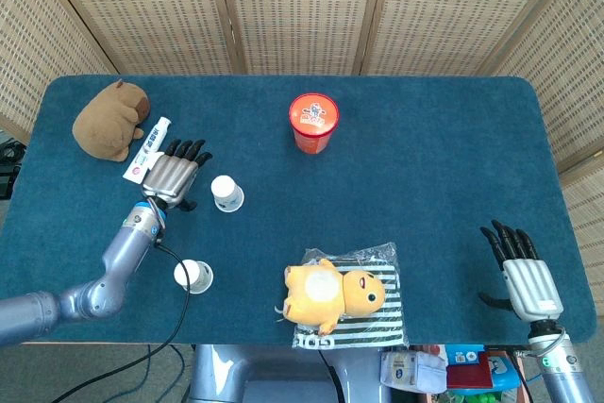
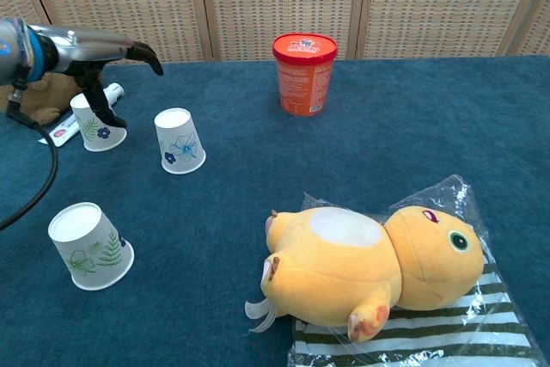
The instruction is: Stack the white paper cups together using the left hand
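Note:
Three white paper cups with leaf and flower prints stand upside down on the blue table. The left cup [image 2: 97, 122] is hidden under my left hand in the head view. The middle cup [image 1: 226, 193] [image 2: 179, 141] stands to its right, and the near cup [image 1: 192, 276] [image 2: 89, 247] sits toward the front edge. My left hand [image 1: 173, 175] [image 2: 90, 43] hovers flat above the left cup, fingers stretched out and thumb hanging beside it, holding nothing. My right hand [image 1: 527, 276] lies open at the front right edge.
A brown plush [image 1: 111, 120] and a toothpaste tube [image 1: 151, 143] lie just behind the left cup. A red tub [image 1: 313, 123] stands at mid back. A yellow plush [image 1: 335, 294] rests on a striped bag [image 1: 377, 327] at the front centre.

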You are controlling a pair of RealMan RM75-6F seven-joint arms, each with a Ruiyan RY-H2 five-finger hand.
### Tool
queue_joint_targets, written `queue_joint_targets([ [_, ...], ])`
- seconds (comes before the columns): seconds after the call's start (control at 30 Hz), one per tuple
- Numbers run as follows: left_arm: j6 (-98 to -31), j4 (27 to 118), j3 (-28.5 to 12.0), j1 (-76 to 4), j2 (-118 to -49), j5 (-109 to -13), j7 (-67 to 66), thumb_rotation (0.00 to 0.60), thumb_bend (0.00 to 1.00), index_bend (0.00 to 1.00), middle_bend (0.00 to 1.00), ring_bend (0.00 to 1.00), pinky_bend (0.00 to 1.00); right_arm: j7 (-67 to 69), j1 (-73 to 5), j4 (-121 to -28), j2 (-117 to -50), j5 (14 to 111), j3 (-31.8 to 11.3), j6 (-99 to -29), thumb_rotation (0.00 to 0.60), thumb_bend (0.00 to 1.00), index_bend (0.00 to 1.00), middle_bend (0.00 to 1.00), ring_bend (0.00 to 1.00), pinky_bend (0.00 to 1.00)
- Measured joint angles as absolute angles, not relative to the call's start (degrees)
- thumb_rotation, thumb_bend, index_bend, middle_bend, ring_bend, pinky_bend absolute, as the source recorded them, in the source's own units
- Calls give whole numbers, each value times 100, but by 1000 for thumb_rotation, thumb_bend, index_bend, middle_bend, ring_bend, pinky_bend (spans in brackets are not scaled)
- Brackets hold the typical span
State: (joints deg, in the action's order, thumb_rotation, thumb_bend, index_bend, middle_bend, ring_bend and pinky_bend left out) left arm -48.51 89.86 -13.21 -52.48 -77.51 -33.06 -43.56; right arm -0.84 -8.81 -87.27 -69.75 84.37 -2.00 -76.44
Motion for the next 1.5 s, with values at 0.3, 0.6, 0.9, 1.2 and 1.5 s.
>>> queue_joint_targets([
  [0.3, -4819, 8430, -1055, -5764, -8235, -2717, -4561, 600, 242, 215, 0, 0, 0, 196, -884, -8599, -6936, 8304, -259, -7585, 600, 0, 0, 0, 0, 0],
  [0.6, -4826, 8104, -984, -5966, -8471, -2699, -4456, 600, 242, 217, 0, 0, 0, 236, -911, -8534, -6960, 8299, -258, -7533, 600, 0, 0, 0, 0, 0],
  [0.9, -4741, 7833, -888, -6162, -8710, -2600, -4432, 600, 242, 255, 0, 0, 0, 295, -914, -8506, -6969, 8305, -263, -7543, 600, 0, 0, 0, 0, 0],
  [1.2, -4842, 7745, -813, -6180, -8841, -2803, -4262, 600, 242, 401, 0, 0, 0, 332, -908, -8456, -6998, 8330, -274, -7598, 600, 0, 0, 0, 0, 0],
  [1.5, -4967, 8060, -740, -6037, -8592, -3081, -4041, 600, 242, 437, 0, 0, 0, 269, -911, -8468, -7010, 8349, -261, -7606, 600, 0, 0, 0, 0, 0],
])
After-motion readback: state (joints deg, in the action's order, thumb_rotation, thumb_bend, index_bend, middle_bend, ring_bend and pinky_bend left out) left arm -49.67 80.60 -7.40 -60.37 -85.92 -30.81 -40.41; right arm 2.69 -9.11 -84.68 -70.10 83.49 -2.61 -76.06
